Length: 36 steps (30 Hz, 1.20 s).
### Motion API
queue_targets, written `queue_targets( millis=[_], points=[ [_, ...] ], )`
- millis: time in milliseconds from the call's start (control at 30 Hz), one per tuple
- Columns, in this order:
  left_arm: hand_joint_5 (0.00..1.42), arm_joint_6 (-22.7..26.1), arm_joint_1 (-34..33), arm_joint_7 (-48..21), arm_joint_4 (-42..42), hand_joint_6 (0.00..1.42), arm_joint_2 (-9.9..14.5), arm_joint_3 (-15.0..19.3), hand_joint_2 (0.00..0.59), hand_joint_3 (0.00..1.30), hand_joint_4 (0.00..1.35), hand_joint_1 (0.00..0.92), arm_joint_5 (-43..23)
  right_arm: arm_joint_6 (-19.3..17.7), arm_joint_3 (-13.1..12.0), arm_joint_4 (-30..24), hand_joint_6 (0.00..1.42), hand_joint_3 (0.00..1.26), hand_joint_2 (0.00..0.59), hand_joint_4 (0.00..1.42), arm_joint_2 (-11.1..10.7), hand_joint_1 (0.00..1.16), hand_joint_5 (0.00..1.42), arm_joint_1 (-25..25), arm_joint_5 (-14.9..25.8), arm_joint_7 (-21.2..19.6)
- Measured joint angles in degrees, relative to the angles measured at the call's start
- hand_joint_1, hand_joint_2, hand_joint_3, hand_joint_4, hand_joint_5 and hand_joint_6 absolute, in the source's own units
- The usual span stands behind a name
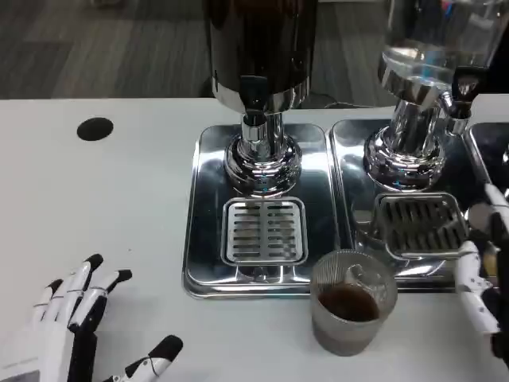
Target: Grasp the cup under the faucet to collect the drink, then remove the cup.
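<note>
A ribbed clear cup (351,306) with dark drink in its bottom stands on the white table just in front of the steel trays, between the two drip grilles. The dark dispenser's faucet (254,97) hangs over the left drip grille (263,231), which has nothing on it. My left hand (75,318) lies at the lower left with its fingers spread, holding nothing. My right hand (483,278) is at the right edge, to the right of the cup and apart from it, its fingers apart and holding nothing.
Two steel drip trays (203,239) sit side by side. A clear dispenser (433,48) with its black tap (464,87) stands over the right grille (419,224). A black round hole (95,128) marks the table at the far left.
</note>
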Motion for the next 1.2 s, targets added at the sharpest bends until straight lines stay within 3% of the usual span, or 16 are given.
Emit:
queue_targets(
  millis=[67, 200, 467, 667, 800, 1200],
  points=[
    [0.1, -0.1, 0.0, 0.0, 0.0, 0.09, -0.1, 0.0, 0.177, 0.15, 0.0, 0.0, 0.2, 3.8, 2.0, 1.3, 0.0, 0.09, 0.584, 0.0, -1.3, 0.0, 0.0, -1.0, -6.5, -1.3],
    [0.07, 1.1, 0.3, 0.0, -1.2, 0.05, -0.1, -0.3, 0.18, 0.13, 0.0, 0.0, 2.8, 8.7, 3.3, 6.4, 0.0, 0.06, 0.573, 0.0, -2.8, 0.0, 0.0, -2.9, -10.4, -3.0],
    [0.05, 9.0, 0.9, -1.0, -5.9, 0.03, 0.0, -2.4, 0.16, 0.13, 0.0, 0.0, 12.0, 10.4, 4.0, 13.4, 0.0, 0.05, 0.574, 0.0, -5.0, 0.0, 0.0, -3.4, -9.3, -7.4],
    [0.05, 13.1, 1.9, -1.2, -7.7, 0.03, 0.2, -4.0, 0.15, 0.15, 0.0, 0.0, 16.2, 8.3, 6.1, 18.6, 0.0, 0.05, 0.58, 0.0, -7.4, 0.0, 0.0, -3.5, -7.6, -10.9],
    [0.06, 13.8, 2.0, -1.2, -7.6, 0.03, 0.3, -5.3, 0.148, 0.17, 0.0, 0.0, 16.5, 7.5, 7.9, 19.5, 0.0, 0.05, 0.582, 0.0, -8.3, 0.0, 0.0, -3.5, -7.6, -13.1],
    [0.06, 14.9, 1.4, -1.2, -7.2, 0.03, 1.0, -5.7, 0.146, 0.19, 0.0, 0.0, 16.2, 7.3, 9.6, 20.3, 0.0, 0.06, 0.581, 0.0, -9.4, 0.0, 0.0, -3.5, -5.9, -14.2]
  ],
)
